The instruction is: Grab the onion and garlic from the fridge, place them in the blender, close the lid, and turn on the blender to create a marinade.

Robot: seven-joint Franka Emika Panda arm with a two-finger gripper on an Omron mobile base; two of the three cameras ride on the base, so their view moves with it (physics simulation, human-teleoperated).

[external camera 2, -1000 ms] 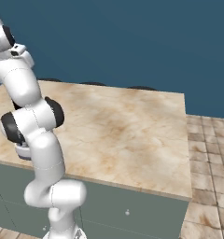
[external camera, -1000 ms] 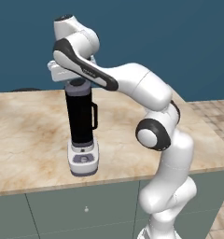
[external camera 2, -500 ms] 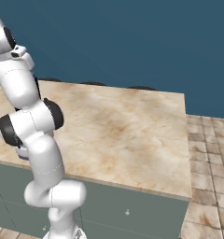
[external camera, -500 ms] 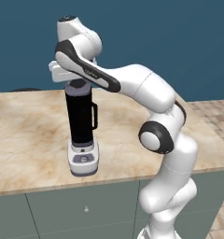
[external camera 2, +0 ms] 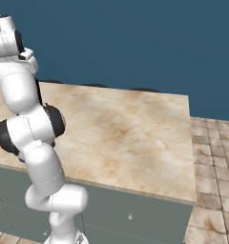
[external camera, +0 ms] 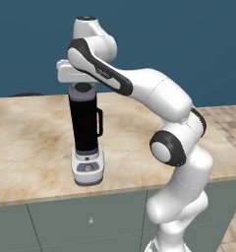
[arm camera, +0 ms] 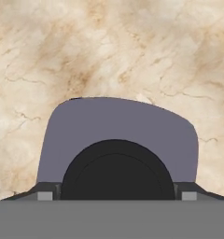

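Note:
The blender (external camera: 85, 123), a tall black jar with a side handle on a white-grey base, stands on the counter near its front edge. The grey-lilac lid (external camera: 84, 89) sits at the jar's top, level with the rim. My gripper (external camera: 83, 86) reaches straight down over it. In the hand view the lid (arm camera: 118, 126) with its dark centre spans the whole gap between my fingertips (arm camera: 45, 195), but the gripper (arm camera: 117, 196) is open over the lid. The onion, the garlic and the fridge are out of view.
The marble counter (external camera 2: 130, 128) stretches wide to the right of the blender, and its front edge (external camera: 51, 196) runs just ahead of the blender's base. Grey cabinet fronts (external camera 2: 135, 214) lie below. Dark round stool seats show behind the counter's far edge.
The arm's elbow has drifted slightly to the right. The hand stays on top of the blender jar with its fingers open over the lid.

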